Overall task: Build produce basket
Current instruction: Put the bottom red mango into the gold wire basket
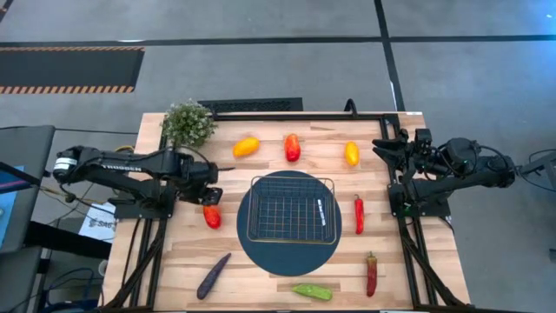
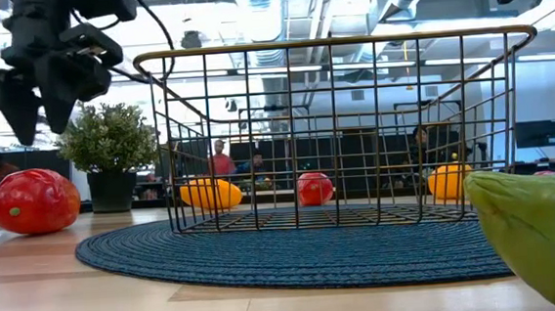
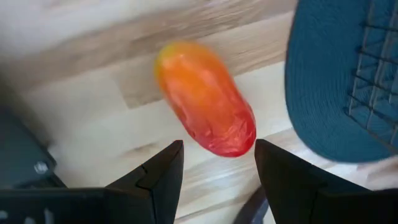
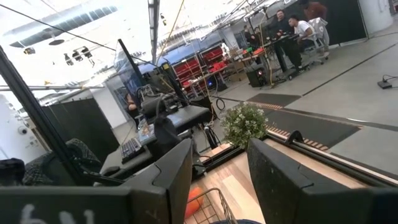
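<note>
- Red-orange pepper [image 3: 205, 99] on wood table [image 1: 261, 278], beside blue mat [image 1: 287, 261].
- Left gripper [image 3: 217, 163] above it, fingers spread.
- Right gripper [image 4: 219, 169] at table's edge, fingers apart.

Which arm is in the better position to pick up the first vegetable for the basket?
Probably the left. The left gripper hangs open right above the red-orange pepper beside the blue mat, and the basket is close. The right gripper waits raised at the table's edge.

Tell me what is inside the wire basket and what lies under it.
The basket holds no produce; only its mesh floor and a white tag show. Under it lies a round dark-blue mat. The table under the mat is covered.
</note>
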### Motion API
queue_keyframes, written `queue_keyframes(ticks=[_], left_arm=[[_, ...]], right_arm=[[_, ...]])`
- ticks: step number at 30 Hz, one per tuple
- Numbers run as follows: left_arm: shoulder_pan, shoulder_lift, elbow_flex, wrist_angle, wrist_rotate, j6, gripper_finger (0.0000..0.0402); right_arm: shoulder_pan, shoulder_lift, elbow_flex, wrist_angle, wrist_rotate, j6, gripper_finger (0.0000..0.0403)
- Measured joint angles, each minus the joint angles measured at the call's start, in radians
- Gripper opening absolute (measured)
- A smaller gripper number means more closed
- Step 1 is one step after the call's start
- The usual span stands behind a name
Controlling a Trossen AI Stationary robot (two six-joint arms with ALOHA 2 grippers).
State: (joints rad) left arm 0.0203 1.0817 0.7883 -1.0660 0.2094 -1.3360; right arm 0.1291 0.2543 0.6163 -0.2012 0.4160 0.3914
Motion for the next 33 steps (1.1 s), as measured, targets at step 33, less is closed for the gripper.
queue_keyframes(ticks=[33], left_arm=[[-0.127,0.000,-0.060,0.118,-0.186,-0.273,0.0185]], right_arm=[[0.000,0.000,0.000,-0.008,-0.053,-0.008,0.0183]])
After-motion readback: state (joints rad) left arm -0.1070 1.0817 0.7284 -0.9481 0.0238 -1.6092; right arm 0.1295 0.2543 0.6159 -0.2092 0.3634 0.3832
